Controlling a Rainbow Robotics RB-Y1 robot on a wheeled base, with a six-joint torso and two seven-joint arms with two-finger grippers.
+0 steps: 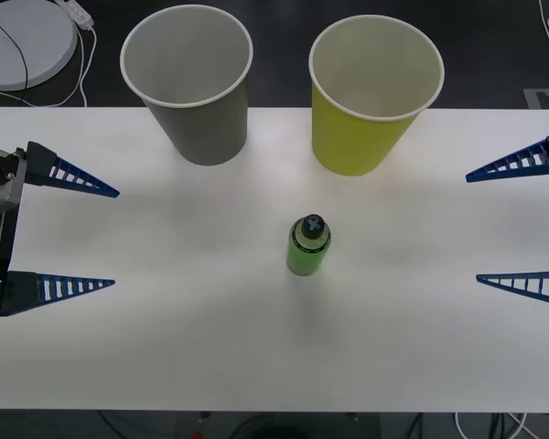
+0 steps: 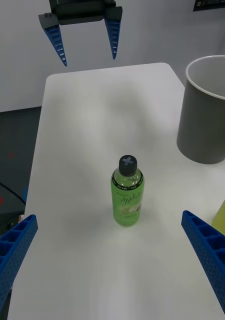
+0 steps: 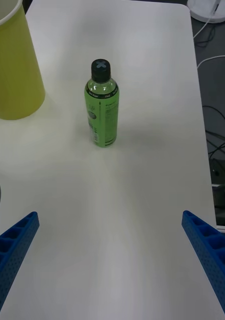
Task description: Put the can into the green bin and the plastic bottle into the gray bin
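Mid-desk, the plastic bottle [image 1: 308, 245] stands upright on the white desk [image 1: 165, 347], black cap up, nothing touching it. It sits nearer the robot than both cups, roughly between them and slightly closer to the green bin [image 1: 373, 99].

Gray bin [image 1: 190, 84] stands at the far edge on the robot's left, green bin at the far edge on the right. Both upright, near each other but not touching, pale insides visible from the front view with nothing seen in them.

Left tool [image 1: 112, 238] hangs at the left edge of the desk, blue ribbed fingers spread wide, tips pointing inward toward the bottle, holding nothing. Right tool [image 1: 472, 227] mirrors it at the right edge, fingers also spread wide, holding nothing. Both are well apart from the bottle and the cups.

Right wrist view: bottle centered between its spread fingers, gray bin beside it, left tool across the desk. Left wrist view: bottle ahead, green bin off to one side.

Behind the desk on the left, a white round disc [image 1: 23, 41] with a cable lies on the dark floor.
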